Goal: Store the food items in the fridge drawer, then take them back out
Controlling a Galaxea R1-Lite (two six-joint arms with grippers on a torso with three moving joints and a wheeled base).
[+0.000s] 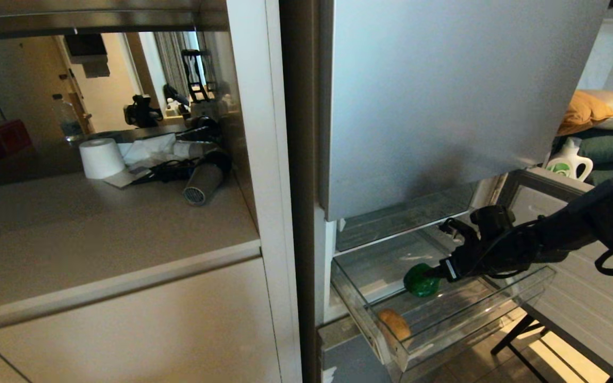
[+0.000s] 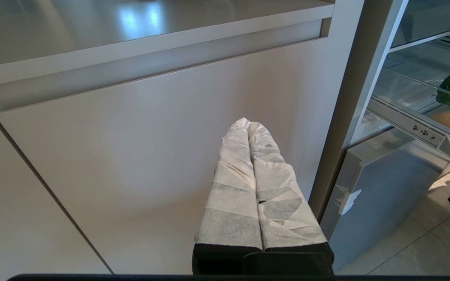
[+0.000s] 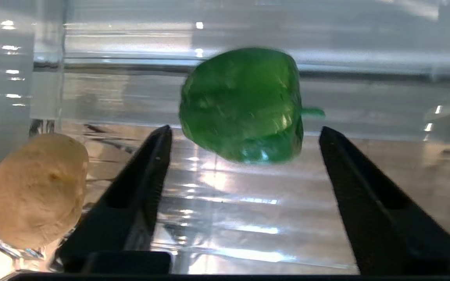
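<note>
Over the fridge drawer [image 1: 503, 311], the right gripper [image 3: 244, 164] gapes, releasing the bell pepper [image 3: 242, 105] beside the potato [image 3: 37, 189]; left gripper [image 2: 254, 134] sits closed.

Fridge drawer [image 1: 524, 298] open-topped; bell pepper [image 1: 421, 280], potato [image 1: 395, 324] occupy left part.

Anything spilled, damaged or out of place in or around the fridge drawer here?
Nothing stands out. The pepper and potato lie apart inside the pulled-out drawer, both whole, with no spill. The right gripper is open just short of the pepper; the left gripper is parked by the cabinet.
</note>
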